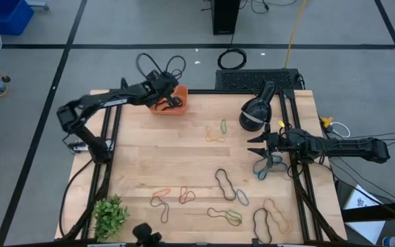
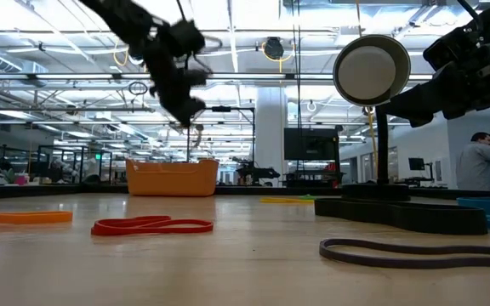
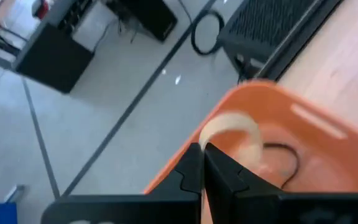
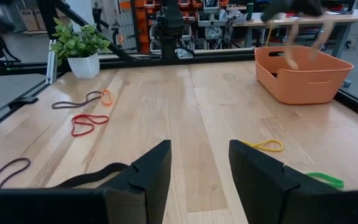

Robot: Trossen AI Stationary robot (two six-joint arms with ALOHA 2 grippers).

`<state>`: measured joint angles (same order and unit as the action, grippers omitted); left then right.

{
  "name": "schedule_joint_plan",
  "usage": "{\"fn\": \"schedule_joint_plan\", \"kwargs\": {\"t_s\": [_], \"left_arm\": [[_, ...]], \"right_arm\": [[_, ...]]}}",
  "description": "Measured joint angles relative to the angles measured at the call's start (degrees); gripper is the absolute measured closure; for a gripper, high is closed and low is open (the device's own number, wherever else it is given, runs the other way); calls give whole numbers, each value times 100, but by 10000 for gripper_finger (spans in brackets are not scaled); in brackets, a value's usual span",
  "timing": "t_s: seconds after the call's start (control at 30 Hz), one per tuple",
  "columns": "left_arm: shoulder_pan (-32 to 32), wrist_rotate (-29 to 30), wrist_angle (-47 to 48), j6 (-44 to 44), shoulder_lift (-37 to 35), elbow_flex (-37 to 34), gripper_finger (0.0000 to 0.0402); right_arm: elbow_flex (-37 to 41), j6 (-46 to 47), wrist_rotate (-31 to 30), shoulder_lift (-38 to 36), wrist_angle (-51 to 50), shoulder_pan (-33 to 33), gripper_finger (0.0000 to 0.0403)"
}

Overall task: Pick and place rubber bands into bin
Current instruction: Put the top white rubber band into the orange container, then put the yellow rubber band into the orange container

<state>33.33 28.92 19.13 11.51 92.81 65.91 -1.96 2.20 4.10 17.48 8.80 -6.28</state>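
The orange bin (image 1: 170,103) stands at the table's far edge, left of the middle, with a black band (image 3: 286,163) in it. My left gripper (image 3: 204,154) hovers over the bin (image 3: 303,143), shut on a tan rubber band (image 3: 232,126). In the low view the gripper (image 2: 187,109) is above the bin (image 2: 173,177). Several more rubber bands lie flat on the wood, among them a yellow and green pair (image 1: 217,130), a black one (image 1: 226,185) and a red one (image 1: 186,195). My right gripper (image 1: 260,147) waits open at the right side, beside a blue band (image 1: 266,166). My left gripper pinches the tan band at one end of its loop (image 3: 209,138) between its two fingertips. The fingers slant down, coming from the table's left side. The band is lifted clear; its free loop curls slack over the bin's inside and dangles (image 2: 196,136) above the rim.
A black round-headed lamp (image 1: 256,113) on a dark base stands at the far right of the table. A small potted plant (image 1: 110,216) sits at the near left corner. The middle of the wooden top (image 1: 170,151) is bare.
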Motion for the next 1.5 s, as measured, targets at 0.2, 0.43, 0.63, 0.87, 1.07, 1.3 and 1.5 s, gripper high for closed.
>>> {"fn": "schedule_joint_plan", "kwargs": {"t_s": [0.2,0.43,0.63,0.87,1.07,1.3,1.5], "left_arm": [[195,-236,-5,-152,939,-33,389],[192,-541,-73,-178,1595,-30,389],[179,-611,-156,-255,1675,-29,387],[172,-657,-144,-102,1673,-28,374],[115,-498,-152,126,1673,-28,332],[45,-212,-94,26,1673,35,292],[-142,227,-77,222,1673,214,233]], "right_arm": [[1,0,-2,0,0,0,248],[1,-7,-2,1,-2,-1,248],[0,-9,-3,2,-2,0,248],[0,-9,-4,0,-2,-2,248],[2,-11,-4,2,-2,0,248],[0,-11,-4,2,-2,-2,248],[1,-11,-2,2,-2,-1,248]]}}
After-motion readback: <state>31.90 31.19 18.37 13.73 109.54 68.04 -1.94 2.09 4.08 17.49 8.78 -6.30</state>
